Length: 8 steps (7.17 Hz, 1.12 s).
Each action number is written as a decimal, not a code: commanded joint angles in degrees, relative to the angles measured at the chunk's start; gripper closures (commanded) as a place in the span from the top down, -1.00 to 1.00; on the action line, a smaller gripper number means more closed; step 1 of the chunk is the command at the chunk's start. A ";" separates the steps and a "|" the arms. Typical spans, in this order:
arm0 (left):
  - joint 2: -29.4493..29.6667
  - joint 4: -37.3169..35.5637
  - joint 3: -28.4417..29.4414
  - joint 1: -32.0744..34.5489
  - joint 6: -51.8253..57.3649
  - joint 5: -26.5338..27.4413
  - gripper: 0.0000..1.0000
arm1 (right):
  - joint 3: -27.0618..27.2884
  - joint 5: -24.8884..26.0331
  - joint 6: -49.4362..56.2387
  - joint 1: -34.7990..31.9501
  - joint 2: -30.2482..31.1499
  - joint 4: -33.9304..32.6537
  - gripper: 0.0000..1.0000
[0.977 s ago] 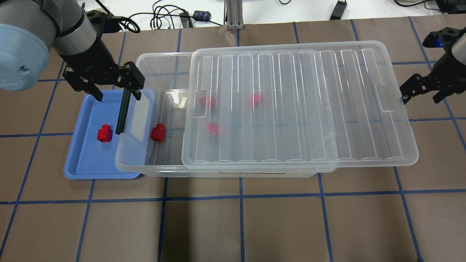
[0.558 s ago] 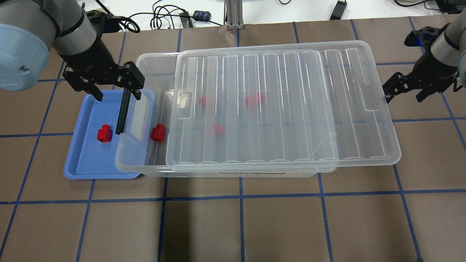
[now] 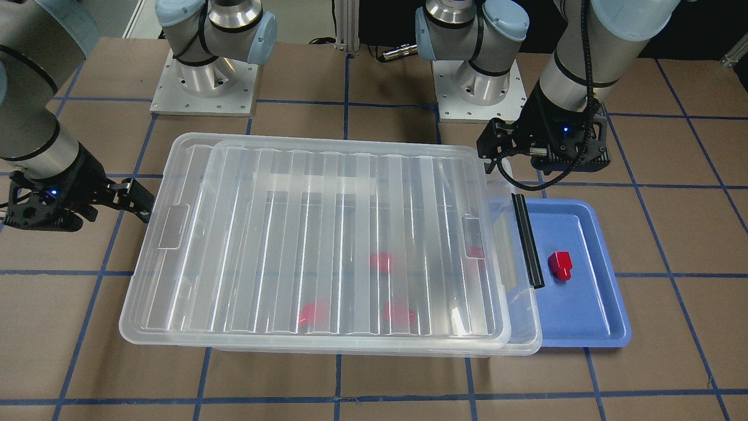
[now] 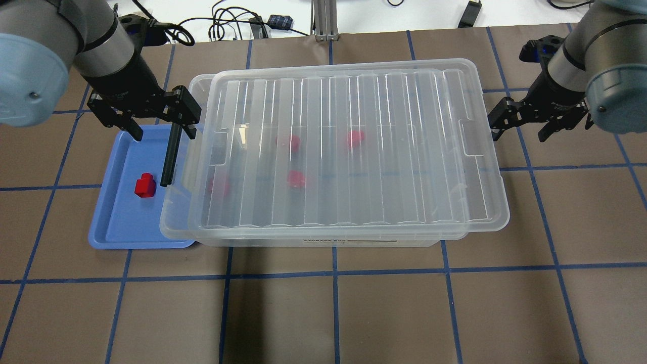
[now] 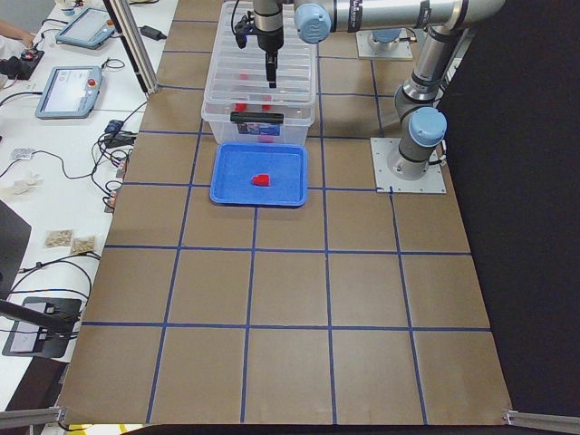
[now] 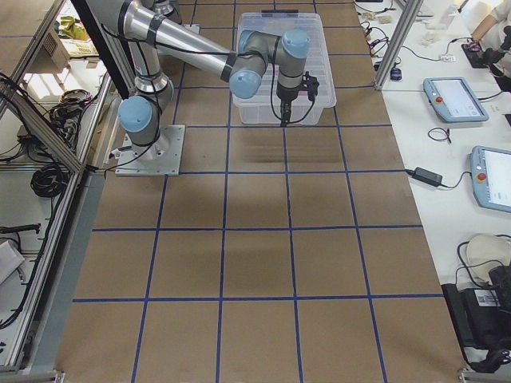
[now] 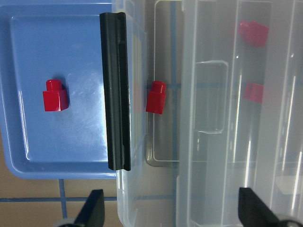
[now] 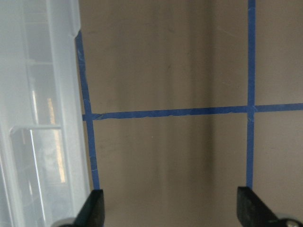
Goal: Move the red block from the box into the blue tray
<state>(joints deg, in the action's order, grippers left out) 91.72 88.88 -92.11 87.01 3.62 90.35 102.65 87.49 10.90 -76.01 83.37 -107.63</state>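
One red block [image 4: 145,185] lies in the blue tray [image 4: 121,222], and it also shows in the left wrist view [image 7: 56,95]. The clear box [image 4: 177,230] holds several more red blocks [image 4: 293,142], blurred under its ribbed lid [image 4: 384,167]. My left gripper [image 4: 164,134] is open and empty above the tray's far edge and the box's black bar clip [image 4: 171,156]. My right gripper [image 4: 520,132] is open and empty, right beside the lid's right end. I cannot tell whether it touches the lid.
The box's left end overlaps the tray's right side. One red block [image 7: 156,97] lies just inside the box's left end. Cables lie on the white strip beyond the table's far edge [image 4: 227,25]. Brown table with blue grid lines lies in front of the box.
The lid has slid left over the box and now covers nearly all of its open left end. My right gripper moved left along with it. My left arm has not moved.
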 commanded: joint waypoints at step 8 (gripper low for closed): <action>0.04 -0.29 0.00 0.00 -0.02 0.00 1.00 | -12.61 1.02 -4.12 -2.91 4.32 15.27 1.00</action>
<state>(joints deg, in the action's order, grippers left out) 91.76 88.59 -92.11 87.01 3.62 90.35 94.43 88.44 7.56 -78.76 85.14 -100.13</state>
